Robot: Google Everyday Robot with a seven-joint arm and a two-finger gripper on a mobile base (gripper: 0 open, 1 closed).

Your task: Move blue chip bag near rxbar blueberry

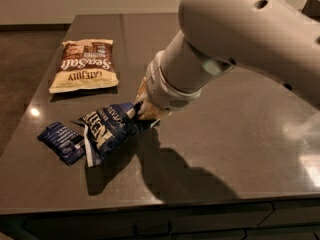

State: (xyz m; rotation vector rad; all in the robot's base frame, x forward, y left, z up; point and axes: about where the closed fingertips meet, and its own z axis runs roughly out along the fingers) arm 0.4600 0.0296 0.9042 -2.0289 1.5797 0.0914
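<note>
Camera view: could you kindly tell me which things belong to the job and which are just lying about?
Job: blue chip bag, its right end between the opening gripper's fingers above the counter; rxbar blueberry, close at the bag's left.
Lying about: Sea Salt bag, flat at the back left.
</note>
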